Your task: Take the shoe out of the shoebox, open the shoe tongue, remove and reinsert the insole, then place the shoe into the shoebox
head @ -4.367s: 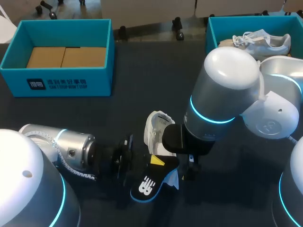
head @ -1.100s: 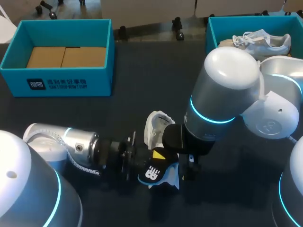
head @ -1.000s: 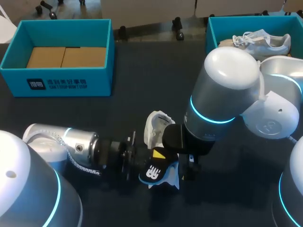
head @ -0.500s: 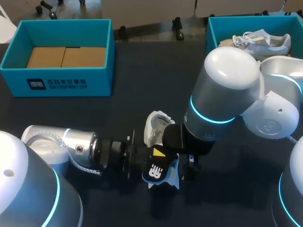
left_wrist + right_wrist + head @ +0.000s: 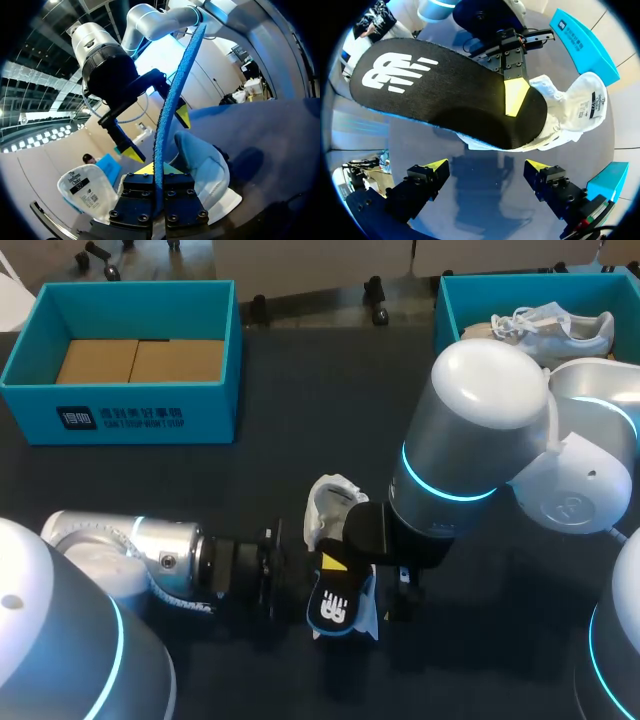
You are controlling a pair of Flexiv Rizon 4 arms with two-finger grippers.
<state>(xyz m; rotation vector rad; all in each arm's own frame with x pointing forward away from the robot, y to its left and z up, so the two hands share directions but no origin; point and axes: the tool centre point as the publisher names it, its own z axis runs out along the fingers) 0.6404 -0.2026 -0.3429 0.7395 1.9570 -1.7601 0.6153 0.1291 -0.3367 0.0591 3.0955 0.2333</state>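
Left wrist view is showing the left gripper (image 5: pixel 159 176) clamping the single insole (image 5: pixel 172 100) edge-on between its closed-in fingers, so the insole's face is hiding there. In the right wrist view the right gripper (image 5: pixel 487 167) is hanging with fingers spread wide, gripping nothing, with the insole's black face ahead of it. From above, toward the desk's (image 5: pixel 300 420) near edge, my right forearm is covering that gripper and part of the white shoe (image 5: pixel 325 508) lying at mid-desk. Bare desk is stretching beyond to two teal boxes. The left shoebox (image 5: pixel 130 288) is sitting at the far left corner, holding brown card (image 5: pixel 140 360). The right shoebox (image 5: pixel 440 310), at the far right corner, is running out of frame and holding a second shoe (image 5: pixel 545 325).
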